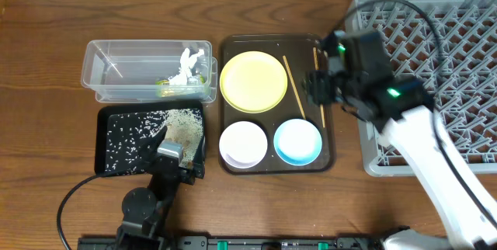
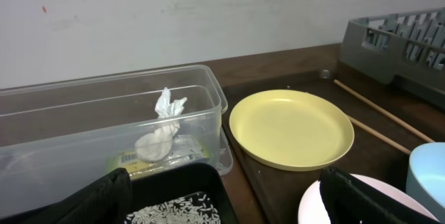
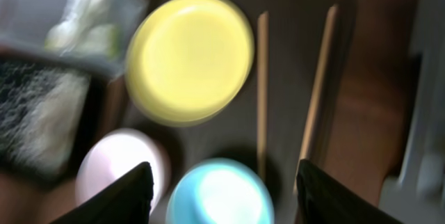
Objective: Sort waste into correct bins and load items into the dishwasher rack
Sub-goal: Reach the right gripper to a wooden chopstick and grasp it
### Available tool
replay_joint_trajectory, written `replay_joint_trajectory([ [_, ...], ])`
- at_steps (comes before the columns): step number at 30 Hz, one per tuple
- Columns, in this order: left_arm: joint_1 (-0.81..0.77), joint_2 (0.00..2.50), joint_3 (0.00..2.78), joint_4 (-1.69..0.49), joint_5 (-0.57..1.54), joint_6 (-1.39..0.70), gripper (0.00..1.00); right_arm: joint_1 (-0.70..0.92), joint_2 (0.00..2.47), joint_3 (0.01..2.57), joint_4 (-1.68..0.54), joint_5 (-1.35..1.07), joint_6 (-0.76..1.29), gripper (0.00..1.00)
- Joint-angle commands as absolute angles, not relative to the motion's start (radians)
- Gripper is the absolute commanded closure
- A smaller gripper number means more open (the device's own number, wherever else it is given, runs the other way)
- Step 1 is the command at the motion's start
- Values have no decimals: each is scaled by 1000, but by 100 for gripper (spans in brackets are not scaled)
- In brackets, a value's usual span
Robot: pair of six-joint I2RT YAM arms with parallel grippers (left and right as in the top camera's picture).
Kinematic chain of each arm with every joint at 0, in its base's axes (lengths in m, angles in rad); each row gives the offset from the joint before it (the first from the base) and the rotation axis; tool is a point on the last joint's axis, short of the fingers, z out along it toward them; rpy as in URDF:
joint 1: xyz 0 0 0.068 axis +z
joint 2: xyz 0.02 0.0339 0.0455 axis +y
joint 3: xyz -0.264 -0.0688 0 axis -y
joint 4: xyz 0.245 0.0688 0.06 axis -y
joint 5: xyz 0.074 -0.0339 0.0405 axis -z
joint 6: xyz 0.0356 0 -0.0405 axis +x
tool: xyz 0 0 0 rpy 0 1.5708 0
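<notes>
The right gripper's fingers (image 3: 132,193) frame the bottom of its blurred wrist view. They are spread wide with nothing between them, so the right gripper (image 3: 224,179) is open and empty above the brown tray (image 3: 288,78). Just below it lie the blue bowl (image 3: 219,196) and the white bowl (image 3: 122,165). Beyond them are two chopsticks (image 3: 262,92), lying roughly parallel and apart, and the plate (image 3: 189,57) just beside the inner stick.

The left gripper (image 2: 224,186) is likewise open and empty, low over the black tray (image 1: 109,137), which holds the grains (image 1: 182,122). Behind that, the tub (image 1: 116,67) holds the paper (image 1: 186,60) and the wrapper (image 1: 167,87). The rack (image 1: 435,40) stands farthest right, with no dish showing in it.

The waste looks sorted and the loading has not begun. I cannot tell whether the target is a chopstick or the blue bowl. For a stick, take one at a time. Set the jaws across it near its middle, come right down to the tray floor and close fully. On the inner stick, stay clear of the plate's rim. For the bowl, pinch one wall over the rim.
</notes>
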State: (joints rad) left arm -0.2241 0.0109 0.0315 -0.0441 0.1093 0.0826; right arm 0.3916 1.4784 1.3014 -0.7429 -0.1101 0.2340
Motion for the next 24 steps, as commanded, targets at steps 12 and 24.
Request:
replay_joint_trajectory([
  [12, -219, 4, 4, -57, 123, 86, 12, 424, 1952, 1299, -528, 32, 218, 56],
  [24, -219, 4, 4, -57, 123, 86, 12, 476, 2082, 1298, -555, 84, 236, 80],
])
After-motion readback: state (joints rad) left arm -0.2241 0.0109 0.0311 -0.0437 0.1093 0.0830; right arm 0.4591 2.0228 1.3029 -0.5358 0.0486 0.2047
